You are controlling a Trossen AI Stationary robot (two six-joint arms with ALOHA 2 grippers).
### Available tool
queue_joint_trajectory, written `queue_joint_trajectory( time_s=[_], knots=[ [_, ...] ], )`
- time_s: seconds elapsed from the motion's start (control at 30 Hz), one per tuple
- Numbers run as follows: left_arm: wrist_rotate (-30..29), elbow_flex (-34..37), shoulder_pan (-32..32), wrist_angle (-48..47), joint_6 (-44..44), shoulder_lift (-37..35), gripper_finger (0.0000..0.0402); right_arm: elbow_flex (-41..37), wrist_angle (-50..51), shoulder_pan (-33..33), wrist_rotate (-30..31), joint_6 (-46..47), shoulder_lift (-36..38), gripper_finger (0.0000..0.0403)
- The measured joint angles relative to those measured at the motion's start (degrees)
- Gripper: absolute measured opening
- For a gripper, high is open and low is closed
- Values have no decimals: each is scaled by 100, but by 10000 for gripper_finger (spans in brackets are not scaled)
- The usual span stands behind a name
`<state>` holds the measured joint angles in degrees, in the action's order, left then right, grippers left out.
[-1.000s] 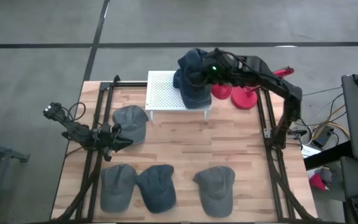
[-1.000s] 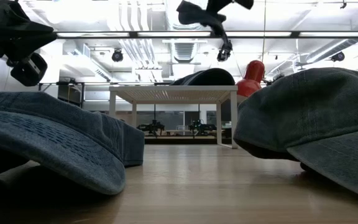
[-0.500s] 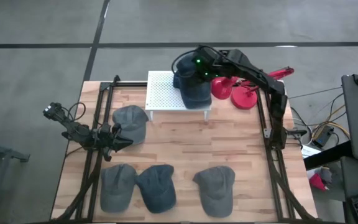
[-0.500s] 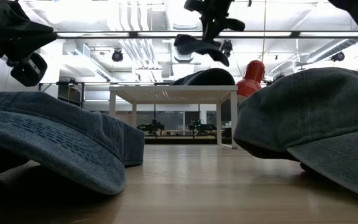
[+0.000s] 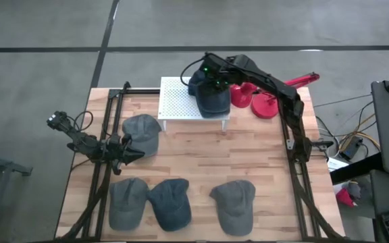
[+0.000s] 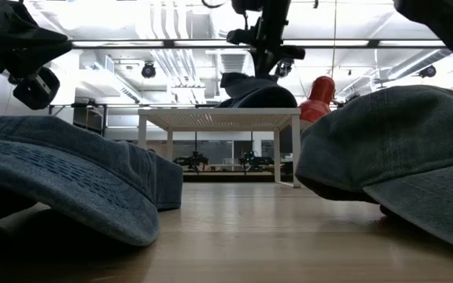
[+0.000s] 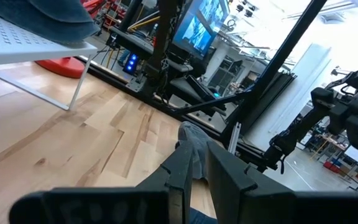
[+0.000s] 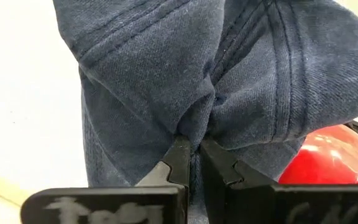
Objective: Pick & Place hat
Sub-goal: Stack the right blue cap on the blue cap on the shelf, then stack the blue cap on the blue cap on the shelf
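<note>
High view: the right pincer (image 5: pixel 209 73) is clamped on a pinched fold of a dark blue hat (image 5: pixel 196 81), which hangs below it over the hats piled (image 5: pixel 214 101) on the white perforated stand (image 5: pixel 175 100) at the table's (image 5: pixel 194 155) far side. The left pincer (image 5: pixel 131 154), nearly closed and holding nothing, waits at the left beside a grey hat (image 5: pixel 141 131).

The right arm reaches from the right side toward the far middle, its right gripper (image 8: pixel 190 146) high above the surface, pointing down, fingers (image 8: pixel 178 155) pinched together on dark blue denim fabric. The left gripper (image 5: pixel 128 150) waits well above the table at the left side (fingers nearly together).
</note>
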<state>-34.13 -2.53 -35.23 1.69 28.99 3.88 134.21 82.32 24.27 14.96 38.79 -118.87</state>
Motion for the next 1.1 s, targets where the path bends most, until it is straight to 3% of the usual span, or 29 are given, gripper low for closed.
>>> queue_joint_trajectory(
  time_s=[0.2,0.73,1.1],
  knots=[
    [0,-1,0,-8,-1,1,51,2,11,21,-2,10,-94,20],
    [0,-2,-1,-8,-4,0,51,41,280,39,-444,118,-55,125],
    [0,-2,-1,-6,-4,2,51,79,243,50,-453,107,239,143]
  ],
)
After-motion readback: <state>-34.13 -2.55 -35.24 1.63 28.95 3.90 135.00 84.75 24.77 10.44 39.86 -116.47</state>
